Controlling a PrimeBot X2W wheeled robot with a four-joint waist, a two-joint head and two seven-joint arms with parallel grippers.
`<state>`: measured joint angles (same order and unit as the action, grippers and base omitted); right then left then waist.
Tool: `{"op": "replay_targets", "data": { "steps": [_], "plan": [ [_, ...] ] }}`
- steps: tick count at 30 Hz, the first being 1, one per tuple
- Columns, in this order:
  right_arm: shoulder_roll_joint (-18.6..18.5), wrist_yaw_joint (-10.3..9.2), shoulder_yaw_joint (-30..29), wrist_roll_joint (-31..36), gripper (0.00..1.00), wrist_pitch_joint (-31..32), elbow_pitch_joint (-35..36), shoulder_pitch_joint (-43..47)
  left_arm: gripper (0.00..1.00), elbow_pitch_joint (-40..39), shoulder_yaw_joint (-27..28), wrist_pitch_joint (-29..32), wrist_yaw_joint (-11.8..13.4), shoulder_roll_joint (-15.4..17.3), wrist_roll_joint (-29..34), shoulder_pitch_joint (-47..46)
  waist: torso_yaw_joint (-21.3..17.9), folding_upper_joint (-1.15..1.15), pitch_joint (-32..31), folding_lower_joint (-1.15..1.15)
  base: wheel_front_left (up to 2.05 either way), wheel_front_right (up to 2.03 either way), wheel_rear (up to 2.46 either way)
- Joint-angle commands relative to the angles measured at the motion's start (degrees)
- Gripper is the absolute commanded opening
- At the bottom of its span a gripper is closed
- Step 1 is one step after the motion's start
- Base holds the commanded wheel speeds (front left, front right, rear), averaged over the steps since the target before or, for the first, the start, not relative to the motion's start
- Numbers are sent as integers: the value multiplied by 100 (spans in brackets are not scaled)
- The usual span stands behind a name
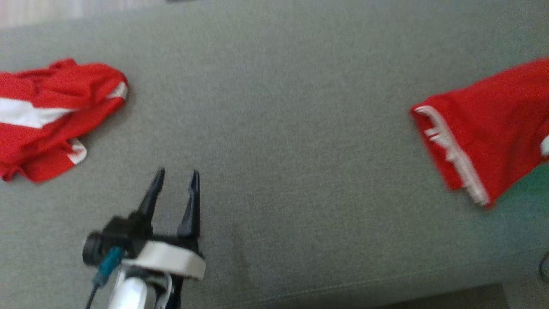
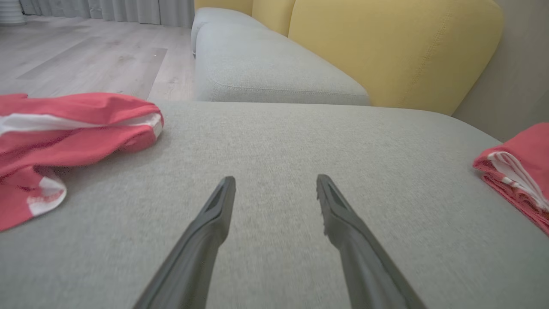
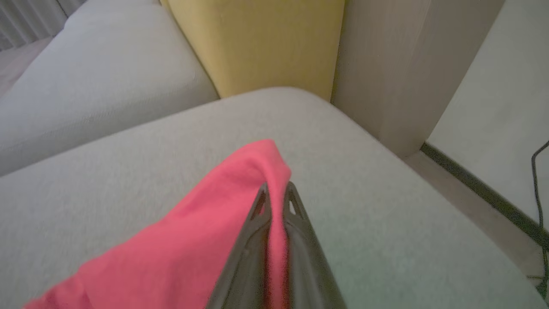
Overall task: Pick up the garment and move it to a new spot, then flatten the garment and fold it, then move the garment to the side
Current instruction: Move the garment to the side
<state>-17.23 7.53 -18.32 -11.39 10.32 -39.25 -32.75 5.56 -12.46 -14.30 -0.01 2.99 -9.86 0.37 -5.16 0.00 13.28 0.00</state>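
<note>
Right claw (image 3: 276,189) clenched on red garment (image 3: 184,240) between its tips — move to the side begun | left claw (image 1: 178,174) released | move, flatten, fold done

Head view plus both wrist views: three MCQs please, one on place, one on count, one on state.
1. Where does the crumpled red-and-white garment lie?
A. On the grey cushion, to the left of the left pincer
B. Between the left pincer's fingers
C. On the wooden floor

2. How many red cloth pieces are on the cushion in the head view?
A. One
B. Two
C. Three

3. What is the right pincer doing?
A. Open above bare cushion
B. Shut on nothing
C. Shut on the right-hand red garment

Answers:
1 A: it rests at the cushion's left end, apart from the open left pincer.
2 B: one piece sits at each end.
3 C: red cloth is pinched between its closed fingers.
</note>
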Motion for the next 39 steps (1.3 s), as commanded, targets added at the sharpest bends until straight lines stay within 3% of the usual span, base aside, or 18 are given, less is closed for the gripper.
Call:
{"op": "replay_targets", "data": {
  "steps": [1,12,20,21,22,23,30,39],
  "plan": [
    [-110,-4,-62,197,0,-168,142,-406,100,-237,149,-70,-24,-12,72,-322,-51,0,531,0,0,0,0],
    [-568,-4,-2154,2369,0,-1166,-396,-1999,100,-469,165,-70,-98,-10,370,-525,254,0,1466,0,0,0,0],
    [-328,-4,-2789,3567,0,-1600,-511,-2491,100,-588,342,-70,-90,16,446,-437,91,0,1610,0,0,0,0],
    [-270,-4,-2821,3752,11,-1633,-519,-2491,100,-597,347,-70,-91,15,450,-457,60,0,1609,0,0,0,0],
    [-203,-4,-2865,3898,80,-1687,-519,-2500,100,-603,350,-70,-90,14,454,-473,30,0,1605,0,0,0,0],
    [-142,-4,-2911,4055,100,-1774,-488,-2501,100,-608,353,-70,-86,12,456,-483,-2,0,1598,0,0,0,0],
    [295,-4,-3035,4660,100,-2213,-389,-2396,100,-523,430,-70,-87,9,454,-433,-233,0,1334,0,0,0,0],
    [691,-4,-2700,4601,100,-2478,-141,-1920,100,-331,396,-70,-84,-3,298,-342,-354,0,628,0,0,0,0]
  ]
}}
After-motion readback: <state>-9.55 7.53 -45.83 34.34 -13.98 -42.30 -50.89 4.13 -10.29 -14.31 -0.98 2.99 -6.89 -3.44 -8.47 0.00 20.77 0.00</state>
